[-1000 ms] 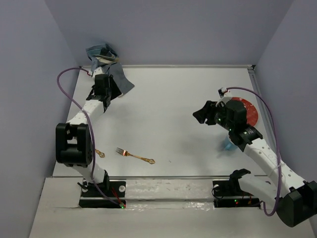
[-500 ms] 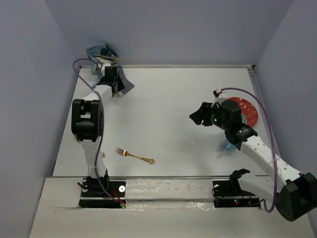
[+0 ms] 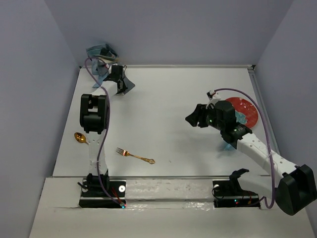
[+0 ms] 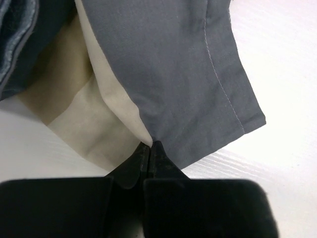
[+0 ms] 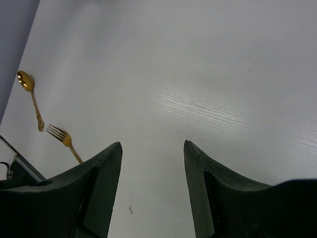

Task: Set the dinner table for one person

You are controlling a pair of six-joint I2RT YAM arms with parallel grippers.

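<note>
Left gripper [image 3: 119, 75]: at the far left corner of the desk [image 3: 163, 99]. In the left wrist view its fingertips [image 4: 150, 148] are pressed together, clamped on a fold of the cloth placemat [image 4: 173, 69] where a grey panel meets a beige one. The cloth is crumpled. One grey corner lies flat on the white surface, and the rest is heaped at the corner against the wall.

Desk: flat, matte white, filling the floor of the enclosure. Its long axis appears to run left to right in the top view, with its far edge along the back wall.

Gold spoon [image 3: 79, 137]: near the left edge, bowl toward the left. Gold fork [image 3: 134, 156]: just right of it, near the front edge. Its tines point left and its handle runs right and slightly nearer. The two are apart.

Right gripper [image 3: 194, 117]: over the right half of the desk, pointing left. In the right wrist view its fingers [image 5: 101, 183] stand wide apart, with nothing between them and only bare surface below.

Red plate [image 3: 247, 110]: near the right edge, partly behind the right arm
</note>
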